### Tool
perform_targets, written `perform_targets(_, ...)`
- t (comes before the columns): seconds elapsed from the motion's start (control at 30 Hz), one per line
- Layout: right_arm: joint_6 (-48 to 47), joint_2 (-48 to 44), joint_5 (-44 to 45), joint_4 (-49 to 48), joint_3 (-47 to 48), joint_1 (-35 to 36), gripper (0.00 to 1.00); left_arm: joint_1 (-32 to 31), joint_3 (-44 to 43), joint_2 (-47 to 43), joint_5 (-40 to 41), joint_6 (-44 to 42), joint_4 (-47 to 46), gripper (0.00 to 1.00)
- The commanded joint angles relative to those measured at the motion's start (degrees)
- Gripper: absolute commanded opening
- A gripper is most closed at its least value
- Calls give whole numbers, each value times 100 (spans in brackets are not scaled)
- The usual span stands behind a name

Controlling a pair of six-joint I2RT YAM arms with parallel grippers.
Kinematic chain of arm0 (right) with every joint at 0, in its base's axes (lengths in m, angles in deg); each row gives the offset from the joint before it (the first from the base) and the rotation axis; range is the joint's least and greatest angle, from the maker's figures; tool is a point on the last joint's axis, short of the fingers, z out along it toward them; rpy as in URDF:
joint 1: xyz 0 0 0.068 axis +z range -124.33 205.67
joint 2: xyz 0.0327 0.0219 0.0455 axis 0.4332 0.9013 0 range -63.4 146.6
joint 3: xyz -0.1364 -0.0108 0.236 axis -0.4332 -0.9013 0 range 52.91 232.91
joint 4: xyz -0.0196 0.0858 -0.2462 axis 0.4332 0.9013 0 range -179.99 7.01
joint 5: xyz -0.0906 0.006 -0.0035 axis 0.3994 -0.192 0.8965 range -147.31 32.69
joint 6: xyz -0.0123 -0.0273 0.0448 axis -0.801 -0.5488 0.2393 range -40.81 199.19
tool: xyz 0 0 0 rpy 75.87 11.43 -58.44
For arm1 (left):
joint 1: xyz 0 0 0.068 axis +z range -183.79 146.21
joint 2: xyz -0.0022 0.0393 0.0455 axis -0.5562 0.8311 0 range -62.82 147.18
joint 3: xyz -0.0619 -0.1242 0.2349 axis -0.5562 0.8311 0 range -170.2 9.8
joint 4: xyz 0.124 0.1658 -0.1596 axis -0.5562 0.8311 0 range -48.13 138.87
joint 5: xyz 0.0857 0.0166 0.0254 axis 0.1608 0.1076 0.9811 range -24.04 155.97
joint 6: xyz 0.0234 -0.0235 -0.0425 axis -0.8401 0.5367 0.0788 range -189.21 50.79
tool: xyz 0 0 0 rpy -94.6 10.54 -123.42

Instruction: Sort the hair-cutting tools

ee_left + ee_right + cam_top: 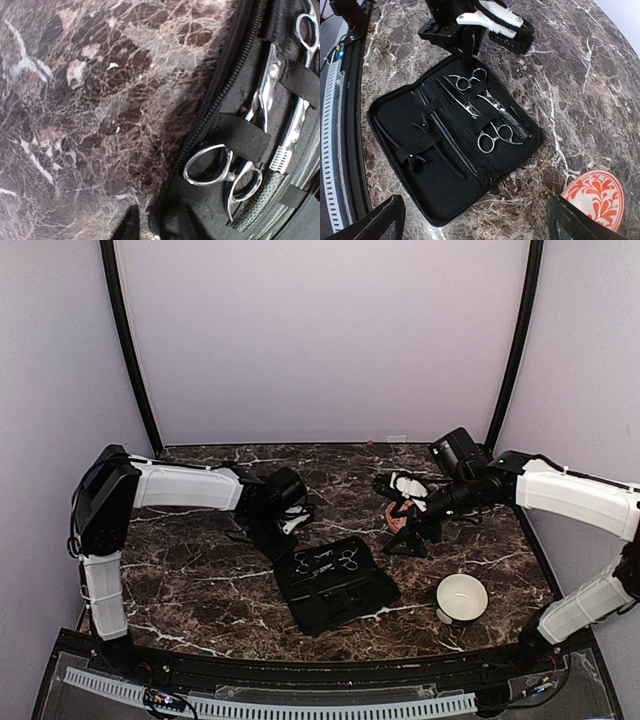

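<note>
A flat black case (340, 605) lies open mid-table. Strapped in it are silver scissors (495, 137), a second pair (467, 80), a dark comb (516, 122) and thin dark sticks and clips (415, 145). My left gripper (283, 530) is low at the case's far left corner. In the left wrist view it (159, 227) straddles the zipper edge of the case (200, 200), slightly open, with marble showing between one finger (131, 225) and the edge. The scissors (272, 67) are just ahead of it. My right gripper (475, 225) is wide open and empty, above the table right of the case (445, 200).
An orange patterned bowl (595, 200) sits under my right gripper (408, 538), right of the case; it also shows in the top view (397, 521). A white bowl (462, 598) stands at the front right. The table is dark marble with walls on three sides.
</note>
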Motion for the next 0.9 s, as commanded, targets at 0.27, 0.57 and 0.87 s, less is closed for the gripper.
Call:
perform_targets(0.27,-192,183,-726,-137,-210,23,95,40,-120,40,47,-279,5,7)
perform_targets(0.57,-123,410,-383,-279,-165,19,89,40,-94,-474,469,-320,-318,0)
perform_targets(0.87,-398,980,719,-324,381,-8,86,-2,327,-1559,594,-293,-878,0)
